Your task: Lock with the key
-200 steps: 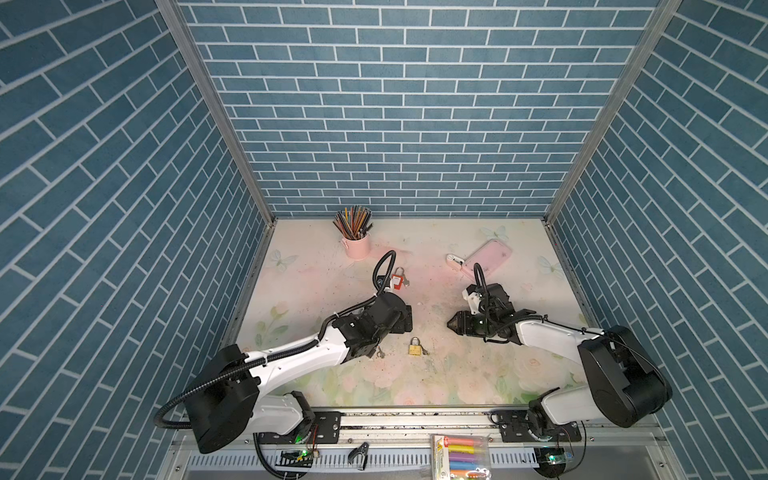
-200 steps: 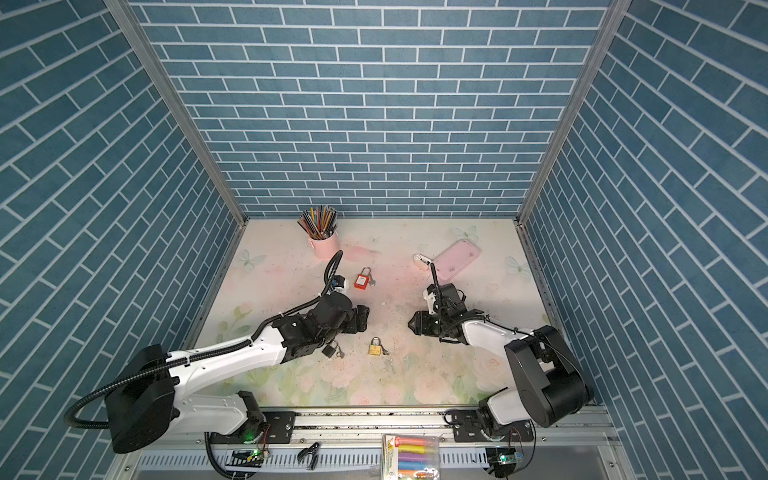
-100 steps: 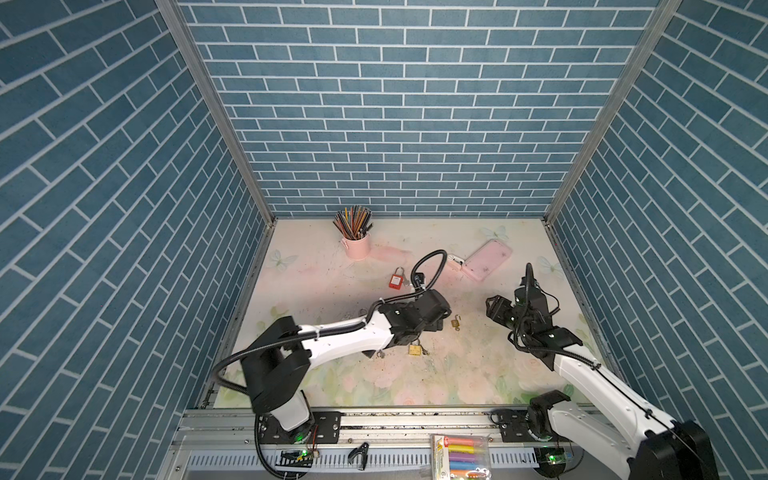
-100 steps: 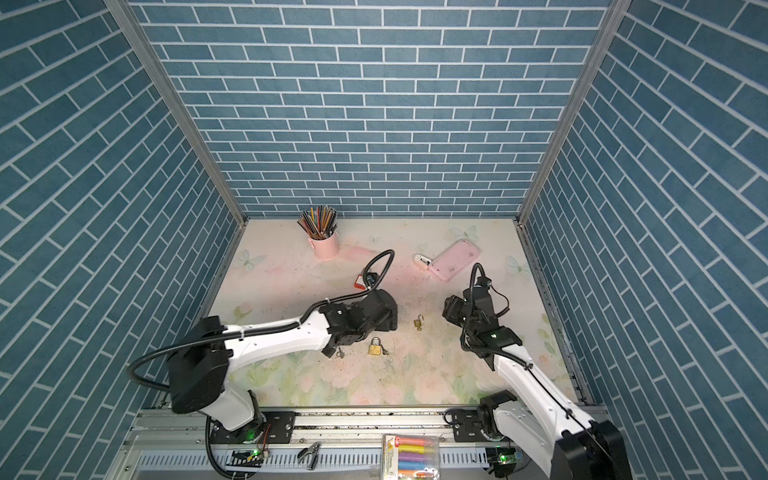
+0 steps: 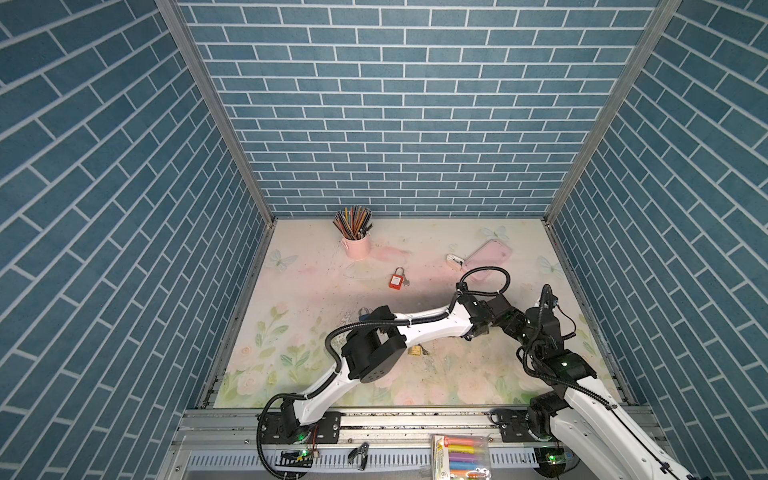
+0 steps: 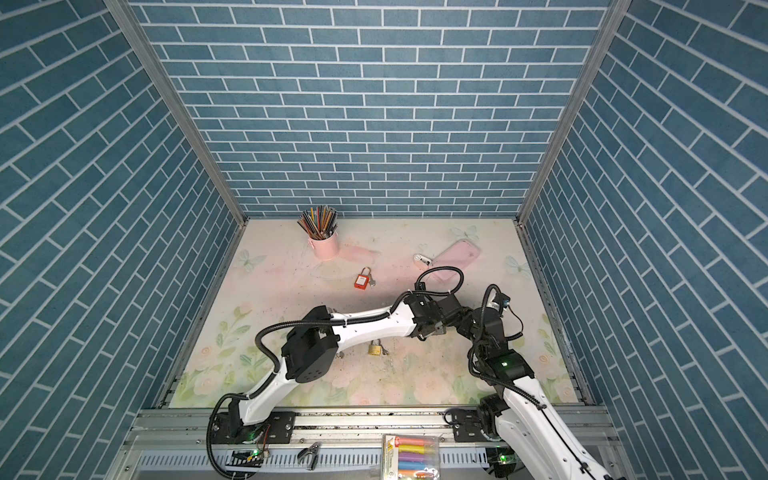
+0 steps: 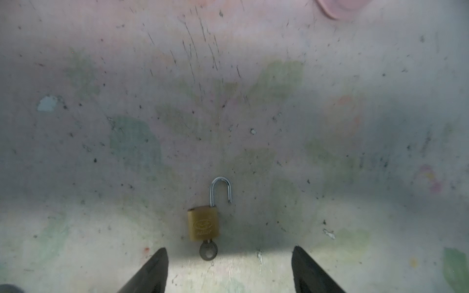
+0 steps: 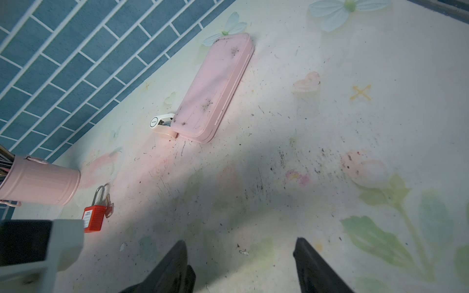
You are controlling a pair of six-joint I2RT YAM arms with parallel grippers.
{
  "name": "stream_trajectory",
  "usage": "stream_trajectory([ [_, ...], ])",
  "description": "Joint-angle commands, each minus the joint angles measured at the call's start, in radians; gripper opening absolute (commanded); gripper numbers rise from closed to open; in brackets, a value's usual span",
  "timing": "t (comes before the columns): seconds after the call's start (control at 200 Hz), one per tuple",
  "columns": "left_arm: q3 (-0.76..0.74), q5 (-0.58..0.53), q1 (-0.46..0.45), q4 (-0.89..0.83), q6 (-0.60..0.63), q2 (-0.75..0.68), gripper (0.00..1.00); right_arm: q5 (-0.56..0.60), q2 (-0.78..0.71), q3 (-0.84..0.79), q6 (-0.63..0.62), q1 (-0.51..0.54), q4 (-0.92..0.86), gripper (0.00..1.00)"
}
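As shackle (image 7: 220,190) gapes, brass padlock (image 7: 203,223) (key (image 7: 208,251) inserted)

Wrists close: left arm (image 5: 428,326) reaches across toward right arm (image 5: 598,405).
Both left gripper (image 7: 229,251) and right gripper (image 8: 240,242): jaws spread, empty.

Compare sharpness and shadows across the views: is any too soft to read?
Left wrist view: hazy, low contrast, yet the open brass padlock and the key are readable. Right wrist view: sharper, a broad shadow crossing the mat near the pink case. Both top views: crisp.
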Motion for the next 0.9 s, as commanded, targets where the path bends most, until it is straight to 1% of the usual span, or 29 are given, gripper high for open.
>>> stream_trajectory([
  [0.0,0.035,-0.033,-0.001,-0.119,-0.054,0.014,0.75,0.011,-0.026,-0.018,0.026,-0.007,-0.007,0.68],
  [0.205,0.015,-0.033,0.012,-0.128,-0.074,0.031,0.71,0.003,-0.028,-0.017,0.019,-0.009,0.008,0.68],
  [0.25,0.004,-0.030,0.018,-0.127,-0.076,0.032,0.70,0.002,-0.025,-0.014,0.017,-0.009,0.011,0.68],
  [0.32,-0.012,-0.018,0.027,-0.109,-0.066,0.033,0.64,0.002,-0.018,-0.009,0.016,-0.008,0.015,0.68],
  [0.425,-0.020,-0.008,0.034,-0.092,-0.051,0.038,0.62,0.003,-0.006,0.000,0.008,-0.008,0.016,0.68],
  [0.595,0.009,0.009,0.040,-0.084,-0.016,0.063,0.62,0.007,0.006,0.006,0.006,-0.008,0.024,0.67],
  [0.785,0.060,0.010,0.046,-0.125,0.012,0.105,0.59,0.006,0.013,0.012,0.005,-0.009,0.028,0.67],
  [0.895,0.075,0.007,0.051,-0.138,0.021,0.118,0.54,0.008,0.018,0.016,0.003,-0.008,0.033,0.67],
])
